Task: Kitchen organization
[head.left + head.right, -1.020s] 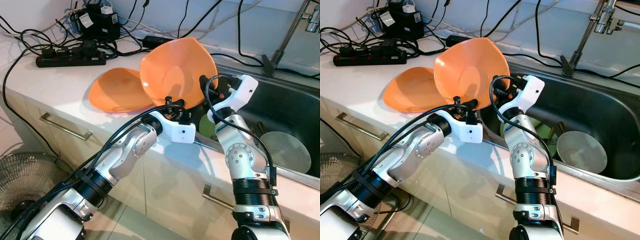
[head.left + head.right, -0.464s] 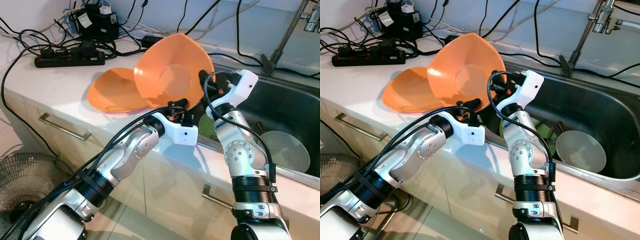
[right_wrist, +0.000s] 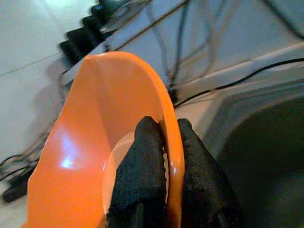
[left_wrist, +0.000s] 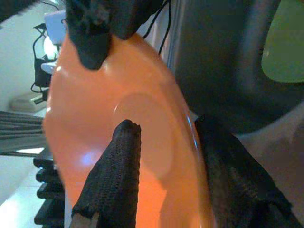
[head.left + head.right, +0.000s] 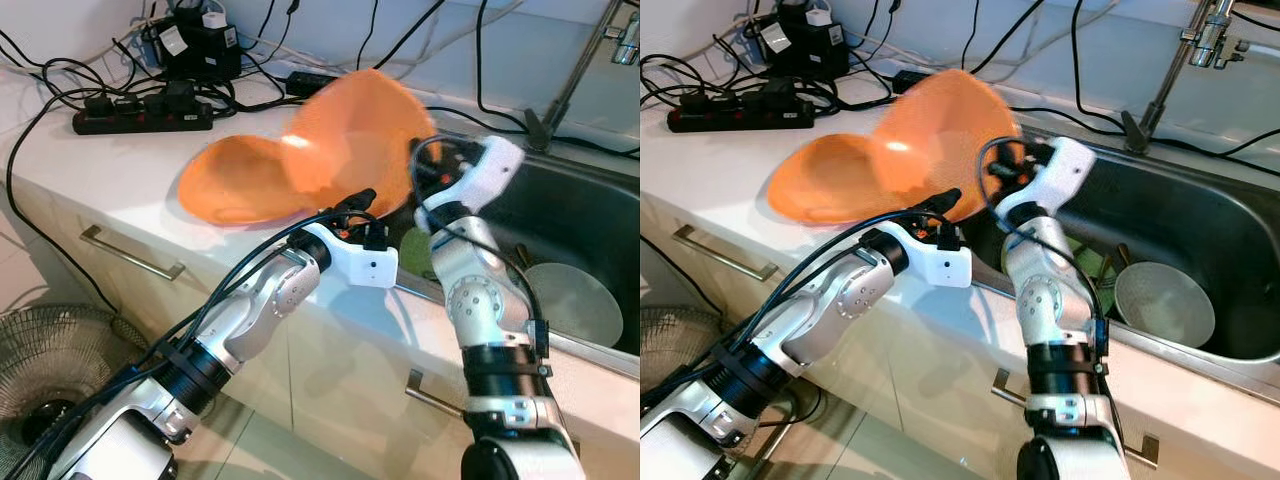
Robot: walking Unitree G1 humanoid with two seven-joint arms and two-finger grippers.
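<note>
A: Item one, the orange bowl (image 3: 95,142). We log it held tilted on edge above the white surface (image 5: 90,160), between our two hands, beside the sink (image 5: 1200,215).

B: Holders?

A: Our right hand (image 3: 164,156) is clamped on the rim, one finger inside the bowl, one outside. Our left hand (image 4: 164,166) straddles the near, lower rim, one black finger (image 4: 116,175) inside, the other behind the wall; whether it is pressing or only bracketing, we cannot tell.

B: Handling notes?

A: We judge it light and stiff, likely plastic, with a glossy skin that could slide between fabric pads. The wall is thin, so the rim is the place to take it, pinched through its thickness as the right hand does. Probably not fragile, though a tilted bowl pivots easily on a single pinch.

B: Related stock?

A: A second orange dish (image 5: 235,180) lies flat on the surface just beyond the left hand, a likely nesting partner. In the sink, past the right hand, a grey plate (image 5: 1165,300) and something green (image 4: 285,42).

B: Hazards?

A: A power strip (image 5: 140,112) and its cables further out from the hands.
</note>
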